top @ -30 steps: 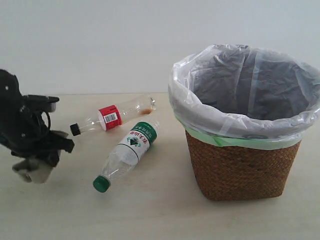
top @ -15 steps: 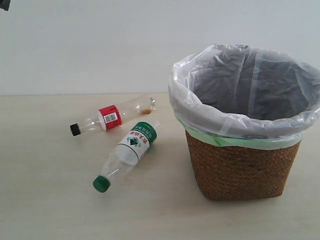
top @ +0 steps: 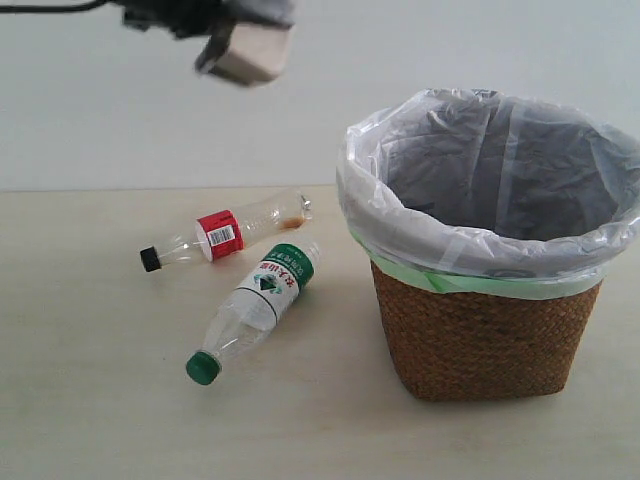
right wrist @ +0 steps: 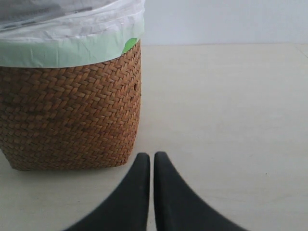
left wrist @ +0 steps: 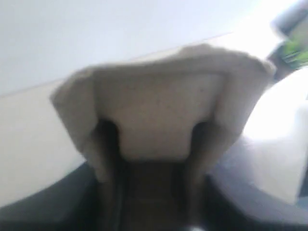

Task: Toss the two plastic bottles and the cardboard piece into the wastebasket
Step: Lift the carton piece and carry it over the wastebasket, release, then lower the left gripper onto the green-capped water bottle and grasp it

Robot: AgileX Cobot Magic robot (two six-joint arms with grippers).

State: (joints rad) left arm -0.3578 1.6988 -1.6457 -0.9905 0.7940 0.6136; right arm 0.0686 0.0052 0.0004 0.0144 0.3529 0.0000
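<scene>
So the left gripper (top: pixel 213 28) is way up high, left of the basket (top: pixel 480 340) and above its rim level, clamped on the cardboard (top: pixel 246 52). The left wrist view is basically all cardboard (left wrist: pixel 159 108), blurry, so the fingers themselves are hard to make out.

Both bottles are lying on the table (top: pixel 90 410), left of the basket. The red bottle (top: pixel 225 232) is farther back, black cap pointing away from the basket. The green bottle (top: pixel 255 308) is just in front of it, green cap also pointing away, its bottom end close to the red one's. Neither touches the basket.

The basket stands upright, white bag (top: pixel 400 225) folded over its rim, green edge showing.

The right gripper (right wrist: pixel 151 166) sits low near the basket's base, fingertips pressed together with nothing between them.
</scene>
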